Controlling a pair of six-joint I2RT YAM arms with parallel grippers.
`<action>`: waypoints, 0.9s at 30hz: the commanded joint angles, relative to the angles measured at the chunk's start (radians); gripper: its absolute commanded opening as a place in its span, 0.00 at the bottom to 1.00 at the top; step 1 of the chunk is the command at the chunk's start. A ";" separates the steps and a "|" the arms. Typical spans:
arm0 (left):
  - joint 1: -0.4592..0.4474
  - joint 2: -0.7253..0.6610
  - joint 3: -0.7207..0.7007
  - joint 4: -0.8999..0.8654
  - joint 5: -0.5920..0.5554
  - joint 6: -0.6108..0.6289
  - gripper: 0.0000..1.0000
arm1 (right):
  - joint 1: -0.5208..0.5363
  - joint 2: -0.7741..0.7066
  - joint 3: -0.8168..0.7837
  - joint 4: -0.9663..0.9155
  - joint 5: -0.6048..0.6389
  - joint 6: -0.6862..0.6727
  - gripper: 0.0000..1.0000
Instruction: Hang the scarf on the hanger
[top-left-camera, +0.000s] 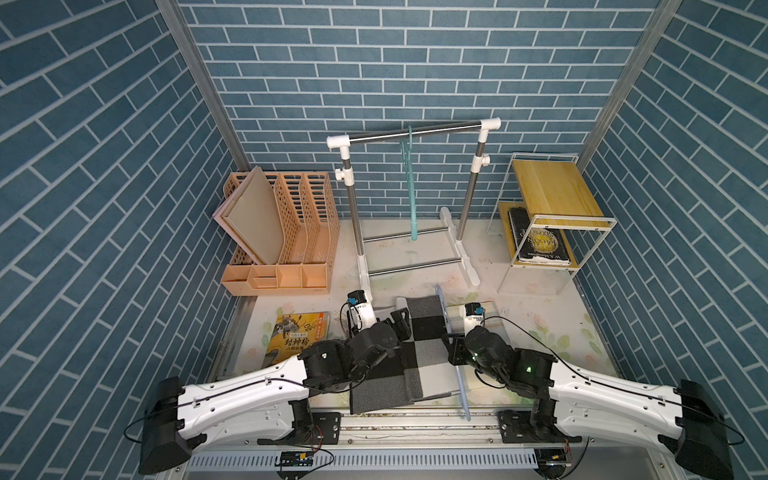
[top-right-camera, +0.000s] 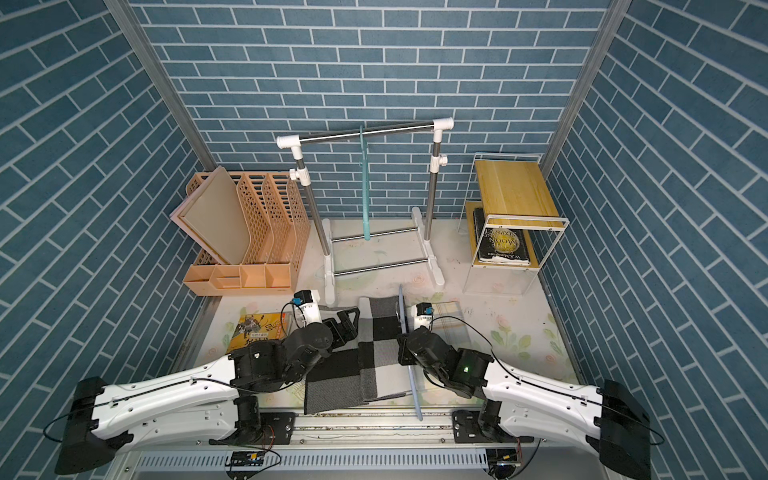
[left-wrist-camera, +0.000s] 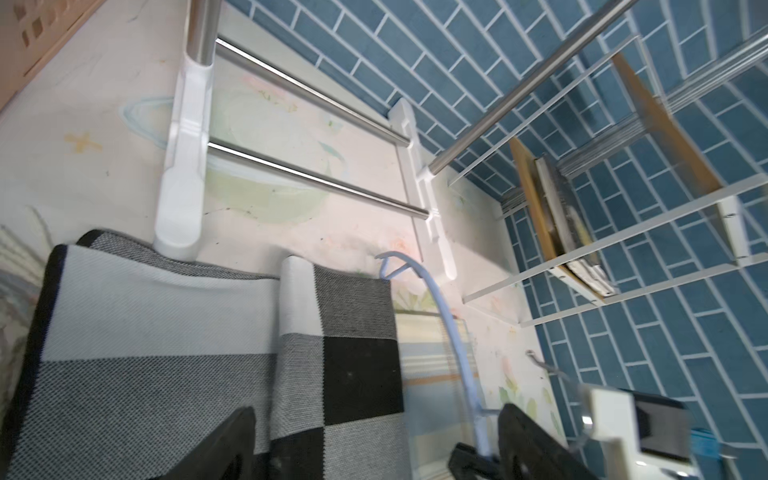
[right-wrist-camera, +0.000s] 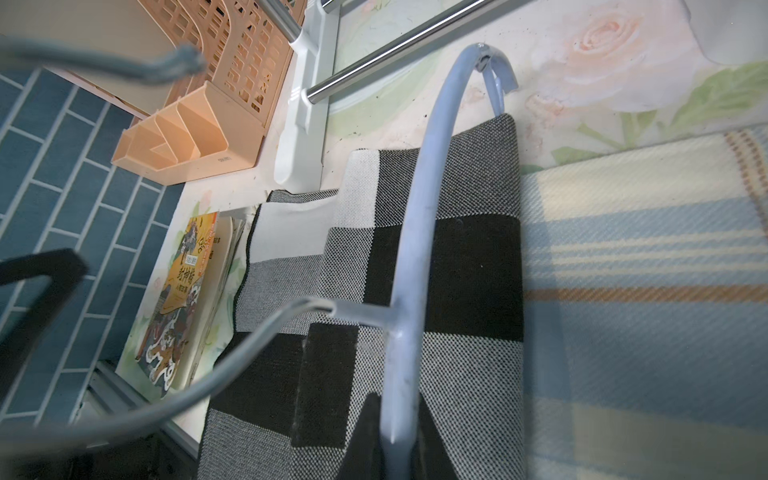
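Observation:
The black, grey and white checked scarf (top-left-camera: 424, 332) lies folded on the table at the front middle, also seen as scarf (left-wrist-camera: 166, 332) and scarf (right-wrist-camera: 469, 257). A light blue hanger (top-left-camera: 444, 307) stands on edge over the scarf's right side, its hook pointing up. My right gripper (right-wrist-camera: 395, 440) is shut on the hanger's arm (right-wrist-camera: 409, 249). In both top views the right gripper (top-right-camera: 402, 349) sits beside the scarf's right edge. My left gripper (left-wrist-camera: 380, 449) is open over the scarf's left part, holding nothing; it shows as left gripper (top-left-camera: 401, 322). I cannot tell whether the scarf passes through the hanger.
A clothes rack (top-left-camera: 415, 133) stands behind the scarf with a teal hanger (top-left-camera: 411, 187) on its bar. An orange file organizer (top-left-camera: 282, 232) is at back left and a wire shelf (top-left-camera: 552, 187) with a book at back right. A comic book (top-left-camera: 297, 336) lies front left. A pale plaid cloth (right-wrist-camera: 644, 291) lies right of the scarf.

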 joint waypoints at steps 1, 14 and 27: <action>0.048 0.026 -0.066 0.095 0.154 0.002 0.92 | -0.043 -0.024 -0.021 -0.015 -0.024 -0.028 0.00; 0.097 0.329 -0.041 0.197 0.286 0.020 0.88 | -0.057 -0.011 0.007 -0.086 -0.008 -0.050 0.00; 0.138 0.482 -0.063 0.311 0.415 0.025 0.75 | -0.064 -0.024 0.009 -0.142 0.024 -0.053 0.03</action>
